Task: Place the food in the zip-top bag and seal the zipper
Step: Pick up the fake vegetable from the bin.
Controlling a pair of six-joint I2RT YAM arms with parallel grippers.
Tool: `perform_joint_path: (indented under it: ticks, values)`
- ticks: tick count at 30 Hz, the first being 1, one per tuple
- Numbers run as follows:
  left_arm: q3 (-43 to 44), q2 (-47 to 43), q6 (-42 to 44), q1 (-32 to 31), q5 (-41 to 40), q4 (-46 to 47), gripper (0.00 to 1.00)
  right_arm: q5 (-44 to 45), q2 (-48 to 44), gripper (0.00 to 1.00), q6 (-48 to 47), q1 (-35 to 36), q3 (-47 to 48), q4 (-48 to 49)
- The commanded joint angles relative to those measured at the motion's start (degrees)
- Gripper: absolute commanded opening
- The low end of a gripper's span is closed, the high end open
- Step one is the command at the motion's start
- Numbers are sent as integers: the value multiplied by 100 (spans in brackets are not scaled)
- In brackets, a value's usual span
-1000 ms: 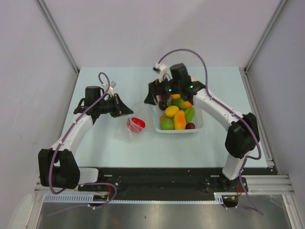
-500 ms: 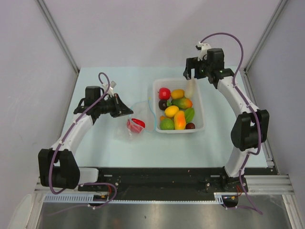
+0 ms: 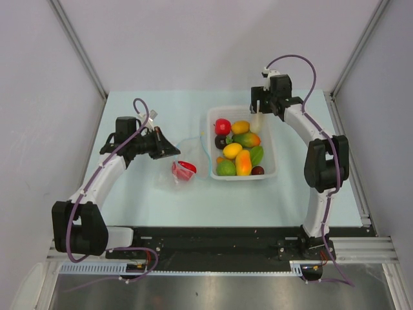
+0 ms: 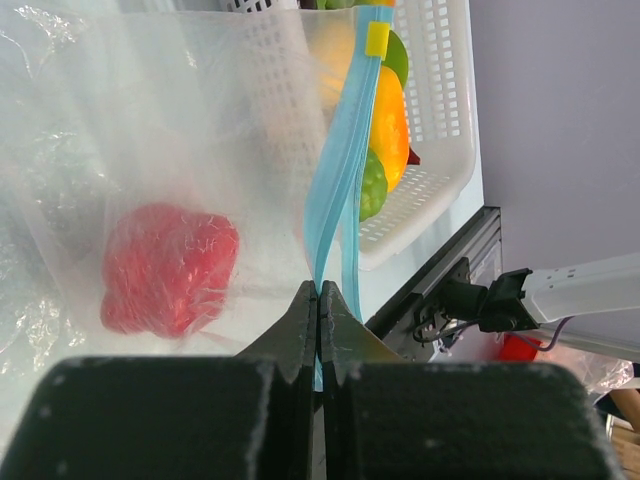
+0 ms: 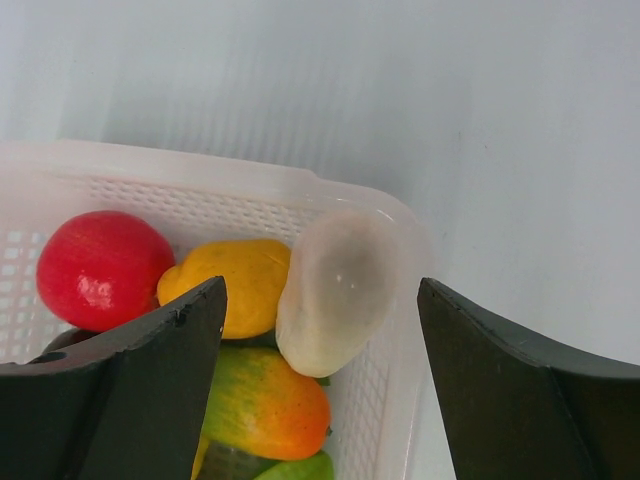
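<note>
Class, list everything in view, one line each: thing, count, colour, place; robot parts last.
White rectangular plastic basket: one, centre-right of table.
Glossy toy fruits and vegetables: about ten, mixed colours, in basket.
Clear crinkly zip-top bag: one, left of basket.
Teal-blue zipper strip: one, along bag's mouth.
Red toy food: one, inside bag.
Pale blue-green table: one, under everything.
Left claw: black, shut on zipper strip.
Right claw: black, open above basket's far-right corner.

The right tool (image 3: 259,108) has lifted away from the left side of the white basket (image 3: 242,178), swung beyond its far rim, then come slightly back over the far right corner. Its elbow (image 3: 322,165) has folded in closer.
</note>
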Motion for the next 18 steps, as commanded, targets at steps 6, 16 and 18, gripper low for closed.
perform_joint_path:
  ticks: [6,16,18]
  values:
    - [192,54,130,16,18,51,0,182,439,81,-24,122,316,442]
    - [228,80,200,16,44,-19,0,33,352,41,-68,192,378,354]
    - [245,80,200,16,44,-28,0,-46,159,26,-138,192,395,284]
